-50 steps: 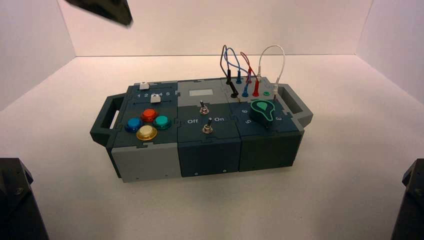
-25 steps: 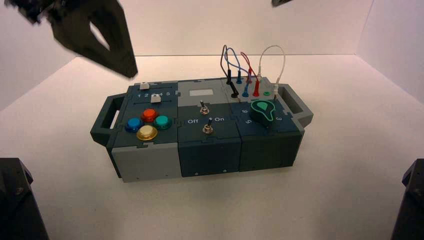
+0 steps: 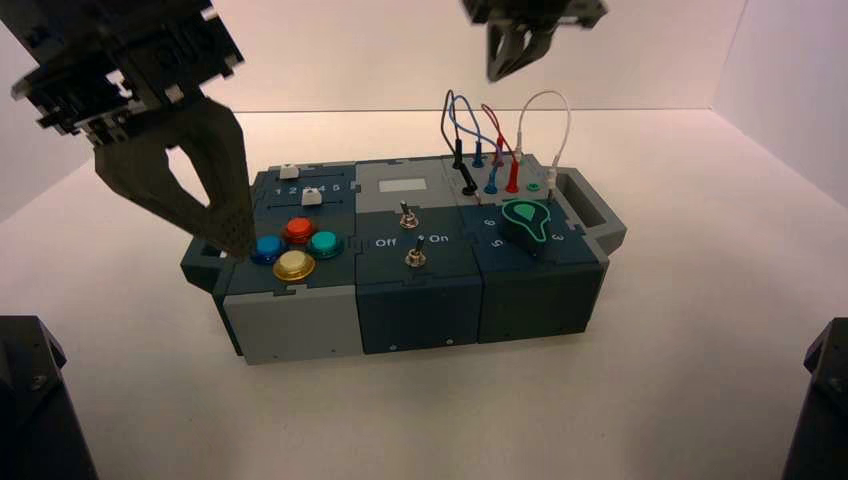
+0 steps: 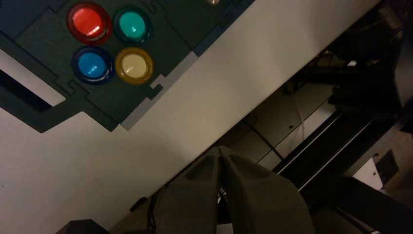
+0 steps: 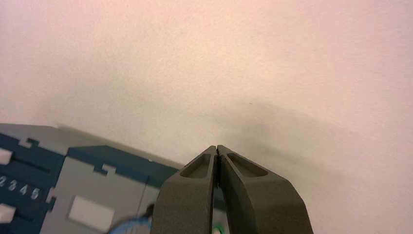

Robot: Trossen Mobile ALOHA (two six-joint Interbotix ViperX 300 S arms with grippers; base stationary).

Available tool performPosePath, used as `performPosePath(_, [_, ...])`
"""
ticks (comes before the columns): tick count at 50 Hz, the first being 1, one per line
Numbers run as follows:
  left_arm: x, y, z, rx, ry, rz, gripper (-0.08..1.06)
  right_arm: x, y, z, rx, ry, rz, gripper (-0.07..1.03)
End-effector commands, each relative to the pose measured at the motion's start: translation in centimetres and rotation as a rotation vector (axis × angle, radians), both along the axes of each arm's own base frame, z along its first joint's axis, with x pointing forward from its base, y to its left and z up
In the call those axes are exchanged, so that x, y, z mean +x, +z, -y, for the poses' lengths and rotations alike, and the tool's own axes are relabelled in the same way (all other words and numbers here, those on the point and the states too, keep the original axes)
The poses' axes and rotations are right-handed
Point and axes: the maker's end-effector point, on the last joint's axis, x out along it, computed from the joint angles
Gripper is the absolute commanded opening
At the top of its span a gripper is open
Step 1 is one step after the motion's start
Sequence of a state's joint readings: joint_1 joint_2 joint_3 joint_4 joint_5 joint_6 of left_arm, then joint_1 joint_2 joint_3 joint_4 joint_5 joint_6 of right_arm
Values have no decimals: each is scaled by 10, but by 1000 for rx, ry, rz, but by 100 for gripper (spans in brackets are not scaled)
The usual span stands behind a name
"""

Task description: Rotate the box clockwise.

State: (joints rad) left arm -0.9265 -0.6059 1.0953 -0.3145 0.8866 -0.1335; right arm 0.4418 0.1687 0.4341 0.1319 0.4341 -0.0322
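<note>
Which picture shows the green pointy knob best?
The high view. There the green pointer-shaped knob shows whole on the long dark teal and grey box, near the looped plug wires. The left wrist view shows only the four coloured buttons; the right wrist view shows the box's far edge, no knob.

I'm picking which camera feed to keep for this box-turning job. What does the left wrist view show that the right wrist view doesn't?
Only the left wrist view shows the four round buttons, red, teal, blue and yellow, and the left hand with fingers together. Only the right wrist view shows the slider numbers, the pale window and the right hand, also closed. Both show part of the box top and the white surface.
</note>
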Motion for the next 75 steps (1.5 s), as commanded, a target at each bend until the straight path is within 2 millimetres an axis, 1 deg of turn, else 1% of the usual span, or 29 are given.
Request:
performPosePath(1, [2,-1,8,4,-18,-1,-3,13,7,-11,19,4,28,-3])
performPosePath(13, [5,-22,13,72,-55,-34,-3,20,-24,-14,-6,3,-26,-2])
performPosePath(22, [10,-28,22,96,-82,-44,-3,22,-44,-15,-22,3,-59,-2])
performPosePath(31, [15,-33,29,110,-86,-51,-3,26,-55,-17,-28,2,-75,-2])
performPosePath(40, [15,-43,29,141,-89,-71,-3,27,-69,-18,-42,6,-102,-2])
performPosePath(48, [14,-53,27,178,-90,-95,-3,26,-77,-17,-52,8,-123,-2])
performPosePath(56, [16,-61,29,196,-90,-101,-3,22,-85,-15,-62,11,-143,-2])
performPosePath(64, [21,-68,32,212,-89,-97,-3,19,-87,-14,-70,16,-156,-2])
performPosePath(75, [24,-87,31,257,-88,-107,-3,15,-88,-13,-78,19,-174,-2])
